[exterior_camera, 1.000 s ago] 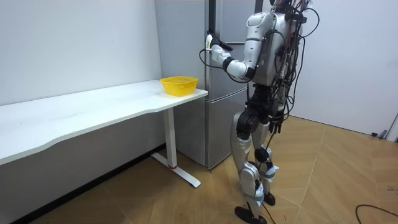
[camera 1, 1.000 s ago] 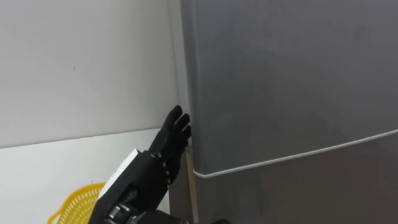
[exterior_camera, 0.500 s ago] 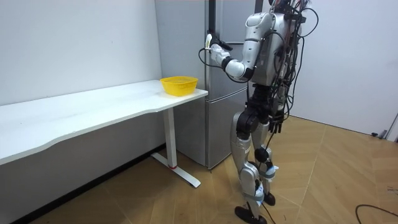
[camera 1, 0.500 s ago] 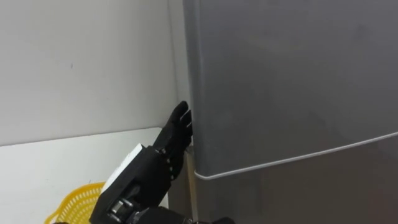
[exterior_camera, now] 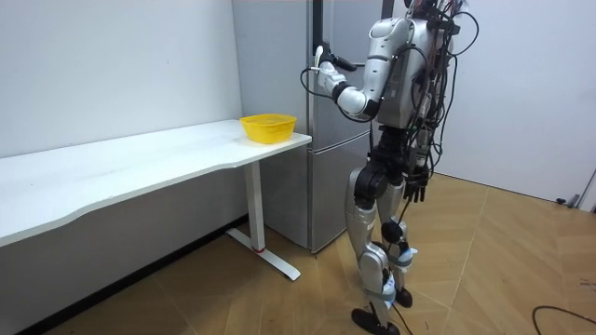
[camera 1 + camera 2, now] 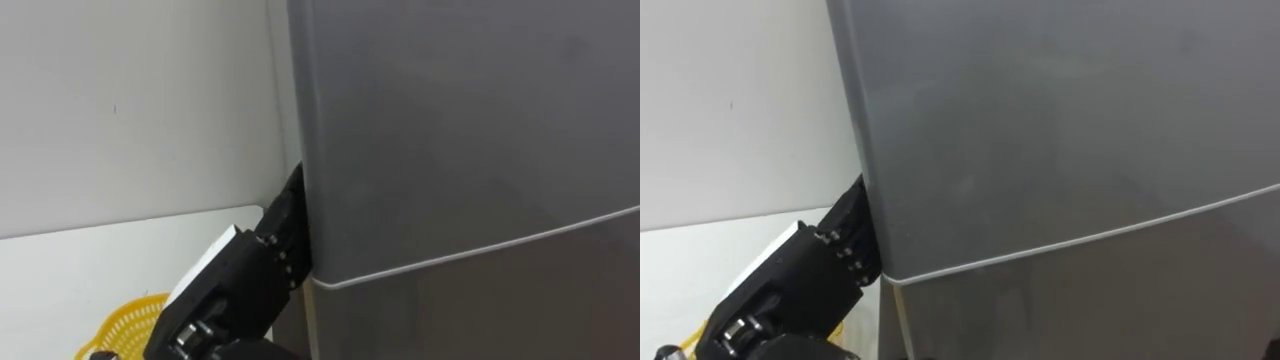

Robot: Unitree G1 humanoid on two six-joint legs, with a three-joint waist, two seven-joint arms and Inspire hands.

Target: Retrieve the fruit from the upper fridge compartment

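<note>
Far left: a white wall, and below it a white desk. On the desk's end nearest the fridge, a yellow mesh basket. Just right of the basket, the black left hand, reaching up from the lower left to the left edge of the upper fridge door. Fingertips tucked behind that edge and hidden, so cannot tell whether curled round it or straight. Upper door grey, shut or very nearly so, directly above the lower door, with a thin pale seam between the two. In the room view, standing upright close before the fridge, left arm lifted to the upper door's side. Farther right, the right hand, hanging by the hip, well apart from the fridge. Cannot tell whether open or closed.
</note>
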